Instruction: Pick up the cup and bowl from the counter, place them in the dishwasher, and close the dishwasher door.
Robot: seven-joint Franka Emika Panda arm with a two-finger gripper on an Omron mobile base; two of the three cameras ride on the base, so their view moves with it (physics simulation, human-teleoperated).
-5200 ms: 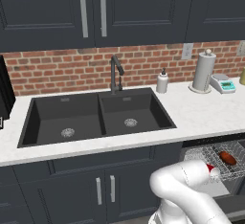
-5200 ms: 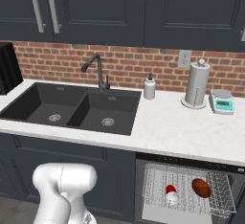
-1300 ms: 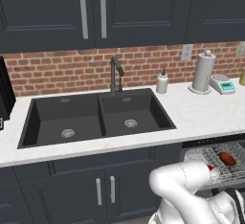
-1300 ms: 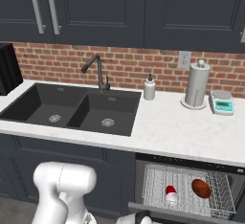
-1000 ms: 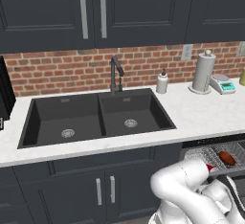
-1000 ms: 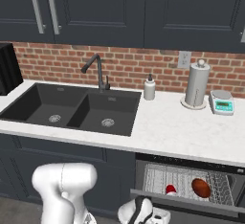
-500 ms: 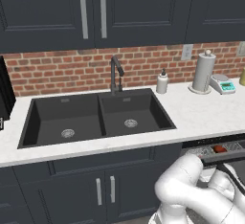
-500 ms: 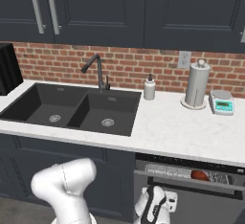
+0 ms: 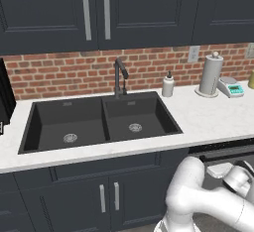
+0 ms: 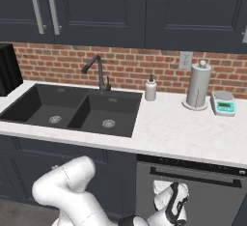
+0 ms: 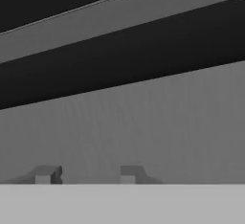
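- Well, start at the left: the sink (image 10: 72,106) and the tabletop (image 10: 169,128) carry no risk for this step.
- Your fingers (image 11: 45,175) stand apart with nothing between them, facing the dishwasher door (image 10: 202,196) from close in. If they slide along the flat panel, the push goes sideways and is wasted.
- That door stands upright, or nearly, under the tabletop's right part; I cannot tell if it has latched. Back off too soon and it may drop open, exposing the cup and bowl presumably inside.
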